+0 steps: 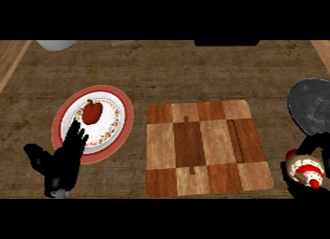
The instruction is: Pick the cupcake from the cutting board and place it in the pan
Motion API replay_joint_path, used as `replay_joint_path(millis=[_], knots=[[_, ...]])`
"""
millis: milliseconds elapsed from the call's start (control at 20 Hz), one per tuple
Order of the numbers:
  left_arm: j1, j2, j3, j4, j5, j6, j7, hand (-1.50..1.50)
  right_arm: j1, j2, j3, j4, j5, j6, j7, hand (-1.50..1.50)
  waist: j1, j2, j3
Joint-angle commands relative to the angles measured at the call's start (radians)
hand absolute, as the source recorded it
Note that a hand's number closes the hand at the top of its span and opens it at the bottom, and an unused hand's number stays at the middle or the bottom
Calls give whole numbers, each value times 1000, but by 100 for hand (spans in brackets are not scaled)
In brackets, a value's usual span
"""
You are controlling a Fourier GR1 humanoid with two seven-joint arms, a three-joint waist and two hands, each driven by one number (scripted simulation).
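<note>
Cupcake (306, 170) enclosed by right hand (318, 150) fingers, below pan (318, 109)

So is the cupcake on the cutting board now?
No. The right hand holds the cupcake beside the cutting board, below the pan.

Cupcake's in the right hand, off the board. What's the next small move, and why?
Probably carry the cupcake up and over the pan. The right hand is curled round it just below the pan's near rim, already past the cutting board, so it is not yet above the pan.
</note>
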Motion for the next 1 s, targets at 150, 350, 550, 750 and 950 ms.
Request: replay_joint_path(millis=[150,350,550,750,950], knots=[[-62,-14,16,95,-5,-16,-34,0,-196,-7,-204,270,-164,6,-122,150,4,3,0],[29,-2,3,10,-3,-34,-31,0,-289,-23,-227,492,-65,-83,-206,150,11,3,0],[-20,-39,-22,38,-34,4,-27,0,-435,-63,-286,812,-61,-180,-352,150,19,6,1],[-67,-3,18,81,3,-41,-8,0,-593,-103,-351,1139,-71,-268,-480,150,30,12,1],[-8,-14,-13,3,-10,-36,-11,0,-690,-119,-419,1422,-136,-316,-637,150,49,16,3]])
